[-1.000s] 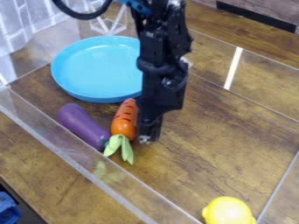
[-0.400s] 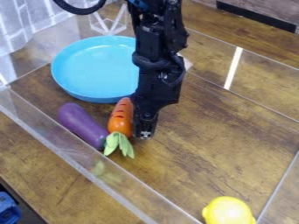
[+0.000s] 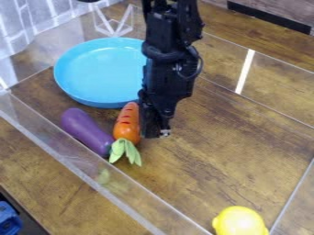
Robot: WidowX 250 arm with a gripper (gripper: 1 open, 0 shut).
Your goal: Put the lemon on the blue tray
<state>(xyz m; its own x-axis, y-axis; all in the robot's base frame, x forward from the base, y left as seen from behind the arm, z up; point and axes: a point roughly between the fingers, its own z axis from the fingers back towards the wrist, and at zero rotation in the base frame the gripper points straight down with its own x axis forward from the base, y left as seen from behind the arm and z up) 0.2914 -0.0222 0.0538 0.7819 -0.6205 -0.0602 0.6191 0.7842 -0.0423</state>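
Observation:
The lemon [image 3: 240, 221], bright yellow and glossy, lies at the bottom right edge of the view, far from my gripper. The blue tray [image 3: 95, 73], a wide round light-blue dish, sits at the back left with nothing in it. My gripper [image 3: 154, 131] points straight down between the two, just past the tray's near rim. Its fingers are shut, with nothing visible between them. It hangs right beside the orange carrot [image 3: 127, 127].
A purple eggplant [image 3: 86, 130] lies left of the carrot, whose green leaves point toward the near side. A clear plastic wall [image 3: 73, 151] runs diagonally along the near left of the wooden table. The arm's black body stands over the tray's right rim.
The wrist has rolled about its vertical axis, so the fingers face a different way. The gripper stays shut beside the carrot. The lemon has not moved.

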